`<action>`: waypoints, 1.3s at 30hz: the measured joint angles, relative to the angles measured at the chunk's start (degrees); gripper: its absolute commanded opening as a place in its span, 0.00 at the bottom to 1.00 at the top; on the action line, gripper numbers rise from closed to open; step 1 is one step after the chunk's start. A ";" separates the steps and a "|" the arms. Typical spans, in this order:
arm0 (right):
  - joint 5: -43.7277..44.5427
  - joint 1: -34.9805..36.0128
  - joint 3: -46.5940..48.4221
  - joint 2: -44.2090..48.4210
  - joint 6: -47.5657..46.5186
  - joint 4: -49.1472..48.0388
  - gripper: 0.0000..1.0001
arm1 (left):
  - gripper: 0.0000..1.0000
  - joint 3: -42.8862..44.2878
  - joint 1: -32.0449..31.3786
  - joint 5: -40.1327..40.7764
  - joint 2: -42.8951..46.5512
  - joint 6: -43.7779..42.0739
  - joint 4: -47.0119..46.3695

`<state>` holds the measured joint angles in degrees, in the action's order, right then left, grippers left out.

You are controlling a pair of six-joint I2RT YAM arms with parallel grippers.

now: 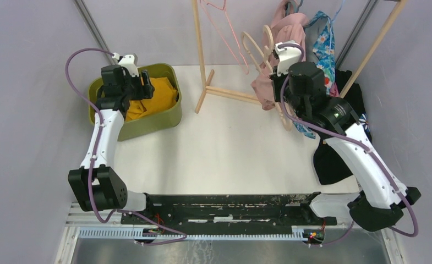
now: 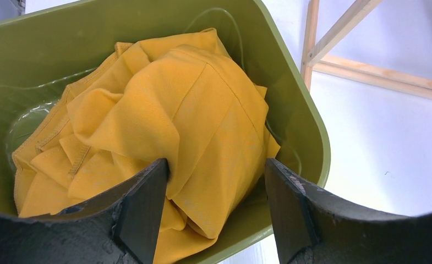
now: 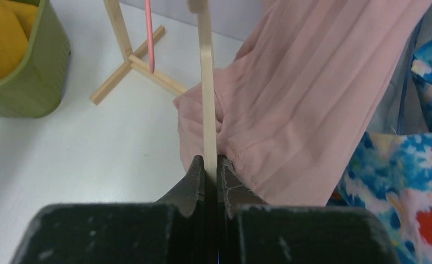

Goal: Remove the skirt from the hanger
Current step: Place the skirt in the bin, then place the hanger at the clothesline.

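A pale pink pleated skirt [image 3: 301, 99] hangs on a light wooden hanger [image 3: 207, 82] at the rack on the right; it also shows in the top view [image 1: 264, 88]. My right gripper [image 3: 210, 165] is shut on the hanger's wooden bar, with the skirt's gathered edge pressed against its right finger. In the top view the right gripper [image 1: 277, 88] is raised high beside the skirt. My left gripper [image 2: 216, 176] is open and empty, its fingers straddling a crumpled yellow garment [image 2: 164, 110] in the green bin [image 2: 307, 126].
The green bin [image 1: 164, 118] stands at the back left. A wooden clothes rack [image 1: 202, 55] carries a pink wire hanger [image 1: 224, 33] and a blue floral garment [image 1: 323, 44]. A black garment [image 1: 334, 159] lies at the right edge.
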<state>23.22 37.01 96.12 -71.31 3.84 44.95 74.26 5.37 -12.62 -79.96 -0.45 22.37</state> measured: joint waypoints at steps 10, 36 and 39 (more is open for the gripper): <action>1.29 0.00 10.49 -13.75 0.98 -9.29 0.01 | 0.70 0.07 -1.62 -0.35 0.79 -0.02 1.64; 16.92 5.62 17.59 -31.78 -1.99 -28.50 0.01 | 0.70 0.07 -3.08 -0.02 1.57 -0.09 2.95; 19.45 5.57 19.67 -33.59 -2.45 -29.90 0.01 | 0.70 0.07 -3.50 -0.09 1.33 -0.09 2.95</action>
<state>42.68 42.59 115.79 -104.90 1.39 15.05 74.32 1.87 -12.71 -78.63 -0.54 25.32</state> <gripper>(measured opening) 0.056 0.701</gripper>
